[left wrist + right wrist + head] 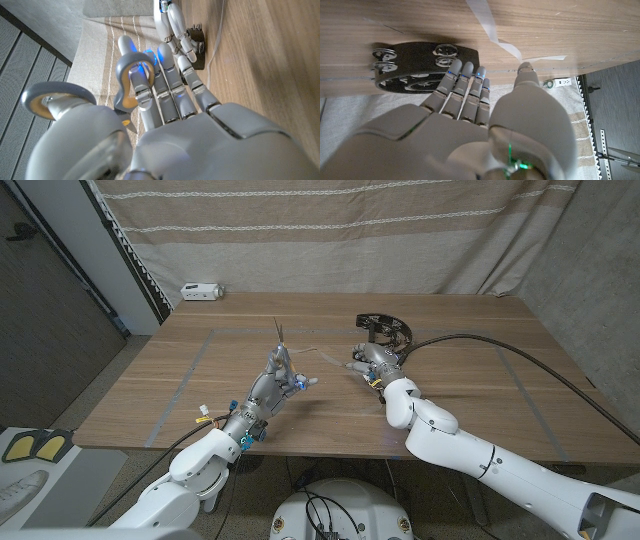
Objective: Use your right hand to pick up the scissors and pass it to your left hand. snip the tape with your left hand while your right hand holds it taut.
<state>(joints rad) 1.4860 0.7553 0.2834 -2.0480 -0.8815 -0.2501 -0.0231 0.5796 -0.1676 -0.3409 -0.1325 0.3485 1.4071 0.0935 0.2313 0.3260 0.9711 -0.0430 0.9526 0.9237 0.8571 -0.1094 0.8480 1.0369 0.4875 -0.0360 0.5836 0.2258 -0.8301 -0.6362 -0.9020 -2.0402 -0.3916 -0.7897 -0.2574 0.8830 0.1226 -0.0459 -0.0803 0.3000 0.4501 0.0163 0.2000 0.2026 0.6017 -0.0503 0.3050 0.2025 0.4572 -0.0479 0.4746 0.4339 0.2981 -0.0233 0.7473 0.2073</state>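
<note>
Left hand (277, 375) grips scissors (281, 340), blades raised toward the tape (322, 355); my right hand (368, 366) is part open, with the strip slack at its thumb tip.

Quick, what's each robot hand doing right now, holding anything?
Left robot hand: holding the scissors, blades pointing up.
Right robot hand: part open, with the clear tape strip at its thumb tip.

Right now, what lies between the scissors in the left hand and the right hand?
In the head view, a strip of clear tape spans the gap from the scissors in the left hand to the right hand, over bare table.
</note>
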